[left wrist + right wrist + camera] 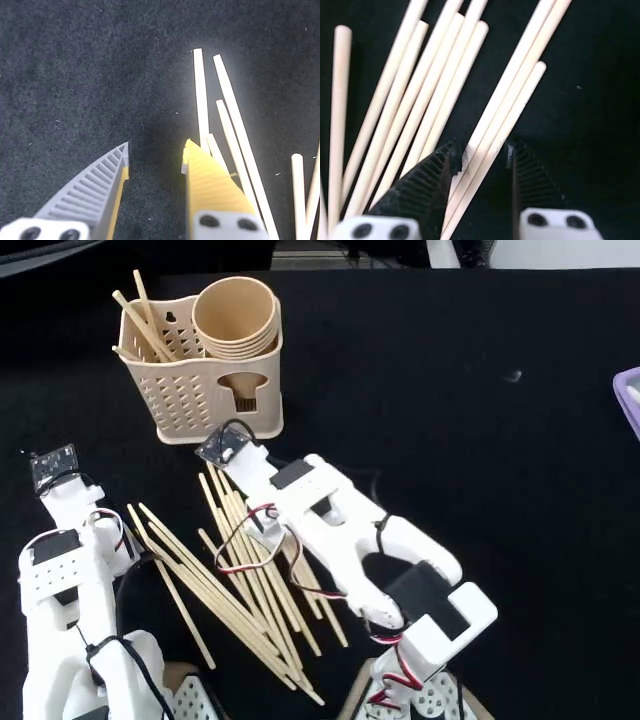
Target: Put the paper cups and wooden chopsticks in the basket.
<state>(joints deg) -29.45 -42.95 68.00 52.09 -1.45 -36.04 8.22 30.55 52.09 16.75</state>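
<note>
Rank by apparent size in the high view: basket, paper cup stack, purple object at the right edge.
Largest: basket.
Next: paper cup stack.
Smallest: purple object, though the frame edge cuts it off.

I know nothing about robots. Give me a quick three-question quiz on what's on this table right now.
1. True or false: the paper cups sit stacked inside the basket.
2. Where do most of the wooden chopsticks lie?
A. loose on the black table by the arms
B. in the basket
C. inside a cup
3. Fill in the blank: the right gripper has its jaws ____ with chopsticks between them.

Key: 1 true; 2 A; 3 open.
</note>
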